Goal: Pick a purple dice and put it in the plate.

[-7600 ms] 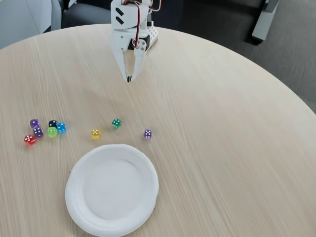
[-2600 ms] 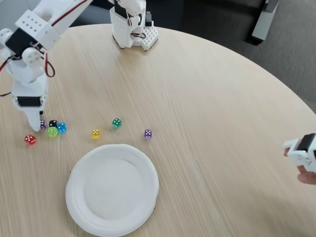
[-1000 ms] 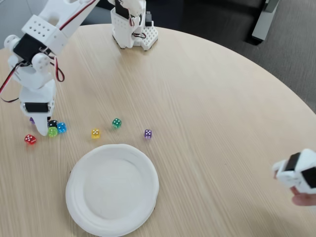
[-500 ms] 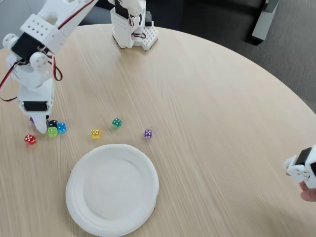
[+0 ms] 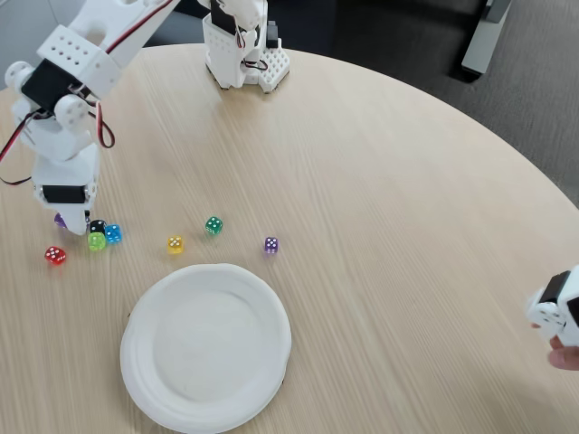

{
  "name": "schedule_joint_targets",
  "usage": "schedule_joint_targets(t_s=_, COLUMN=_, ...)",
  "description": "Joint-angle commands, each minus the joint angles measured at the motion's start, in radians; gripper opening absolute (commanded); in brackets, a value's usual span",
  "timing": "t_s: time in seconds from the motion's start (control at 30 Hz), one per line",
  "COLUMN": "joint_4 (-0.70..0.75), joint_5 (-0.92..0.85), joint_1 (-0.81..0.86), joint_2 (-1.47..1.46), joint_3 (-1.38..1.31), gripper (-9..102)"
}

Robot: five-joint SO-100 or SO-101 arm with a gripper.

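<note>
My white gripper (image 5: 74, 226) points down at the left end of the table, its tips in the cluster of dice. Its fingers hide the spot just left of the black die (image 5: 96, 226), and the purple dice is hidden there. A sliver of a violet die (image 5: 59, 220) peeks out at the gripper's left side. The fingers are too small here to show whether they stand open or shut. The white plate (image 5: 145, 380) lies near the front edge, to the right of and nearer than the gripper, with nothing in it.
Around the gripper lie a green die (image 5: 96, 241), a blue die (image 5: 112, 233) and a red die (image 5: 55, 256). Further right sit a yellow die (image 5: 175, 244), a teal die (image 5: 213, 225) and a pale lavender die (image 5: 270, 244). The arm's base (image 5: 242, 54) is at the back. A hand holding a white device (image 5: 561, 316) is at the right edge.
The arm swung from the back centre down to the left cluster. The deep purple die beside the green one no longer shows. In the last second the gripper barely moved.
</note>
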Motion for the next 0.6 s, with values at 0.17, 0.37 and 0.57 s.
schedule_joint_targets(t_s=0.17, joint_4=0.005, joint_5=0.078, joint_1=0.0, joint_2=0.021, joint_3=-0.015, gripper=0)
schedule_joint_targets(t_s=0.37, joint_4=0.009, joint_5=0.08, joint_1=0.0, joint_2=0.028, joint_3=-0.021, gripper=0)
schedule_joint_targets(t_s=0.57, joint_4=0.043, joint_5=0.078, joint_1=-0.002, joint_2=0.115, joint_3=-0.023, gripper=0)
